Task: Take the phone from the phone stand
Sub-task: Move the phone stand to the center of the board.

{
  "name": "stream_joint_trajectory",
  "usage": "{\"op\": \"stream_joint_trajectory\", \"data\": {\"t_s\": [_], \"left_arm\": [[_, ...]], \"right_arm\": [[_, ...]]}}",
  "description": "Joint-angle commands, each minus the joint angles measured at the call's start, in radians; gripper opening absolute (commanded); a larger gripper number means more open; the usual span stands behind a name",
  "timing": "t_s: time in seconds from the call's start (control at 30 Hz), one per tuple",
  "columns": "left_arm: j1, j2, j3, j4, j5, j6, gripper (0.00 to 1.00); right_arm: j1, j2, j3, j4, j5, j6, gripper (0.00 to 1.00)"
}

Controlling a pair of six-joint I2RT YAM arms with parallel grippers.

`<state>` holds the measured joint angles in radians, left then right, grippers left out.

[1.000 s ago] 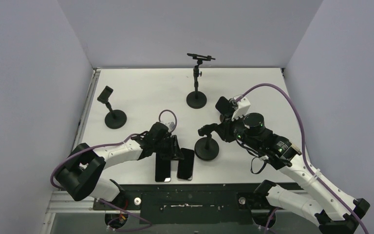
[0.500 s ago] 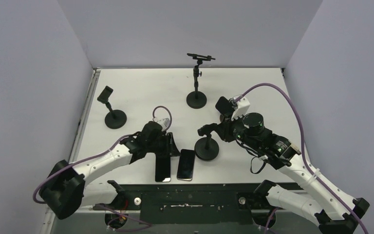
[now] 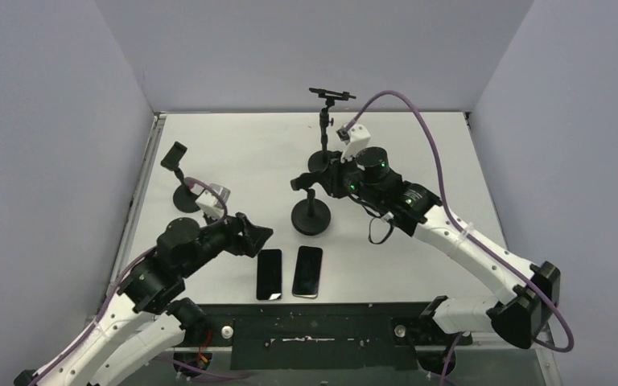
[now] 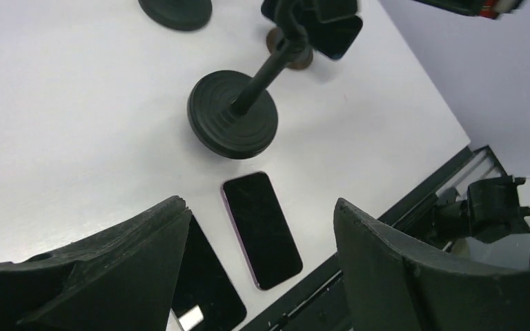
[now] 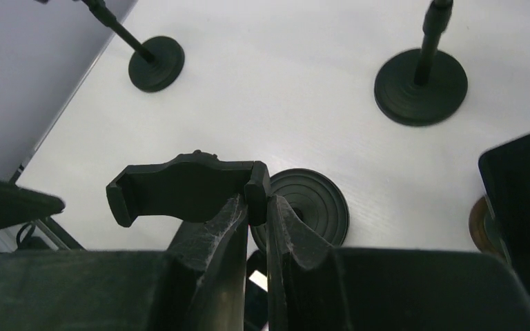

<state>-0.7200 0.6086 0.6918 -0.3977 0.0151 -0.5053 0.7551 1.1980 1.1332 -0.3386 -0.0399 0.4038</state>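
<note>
- The left tool (image 3: 257,236) hangs above the white surface (image 3: 241,153) with its fingers spread wide, just left of and behind the two phones.
- A black slab phone with a purple edge (image 3: 307,271) lies flat, screen up, close to the near edge of the surface. It is clear of every stand.
- A second black slab phone (image 3: 269,274) lies flat just beside it on the left, parallel, with a narrow gap between them. In the left wrist view one finger partly covers it.
- The right tool (image 5: 257,200) is pinched narrow on the black round-based phone stand (image 3: 311,219), its fingers nipping one end lip of the flat black clamp head (image 5: 179,187).
- The stand's disc base sits behind the purple-edged phone and apart from it. I cannot tell whether the base rests on the surface.
- A tall black pole stand (image 3: 324,129) is at the far middle, just behind the right tool.
- A short black stand (image 3: 187,195) is at the far left.
</note>
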Motion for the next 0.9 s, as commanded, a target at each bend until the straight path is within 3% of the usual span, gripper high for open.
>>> {"op": "stream_joint_trajectory", "data": {"t_s": [0.0,0.1,0.37,0.6,0.87], "left_arm": [[0.002,-0.164,-0.015,-0.015,-0.146,0.093,0.74],[0.003,-0.306,-0.065,0.003,-0.262,0.081,0.73],[0.005,-0.544,-0.126,0.026,-0.393,0.098,0.71],[0.015,-0.554,-0.128,0.023,-0.383,0.096,0.71],[0.027,-0.579,-0.133,0.024,-0.396,0.094,0.71]], "right_arm": [[0.016,0.138,0.178,0.258,0.035,-0.009,0.0],[0.022,0.26,0.265,0.308,0.065,0.011,0.0],[0.067,0.584,0.573,0.331,0.009,0.059,0.0],[0.093,0.792,0.774,0.331,0.001,0.078,0.0],[0.098,0.946,0.897,0.331,0.007,0.091,0.0]]}}
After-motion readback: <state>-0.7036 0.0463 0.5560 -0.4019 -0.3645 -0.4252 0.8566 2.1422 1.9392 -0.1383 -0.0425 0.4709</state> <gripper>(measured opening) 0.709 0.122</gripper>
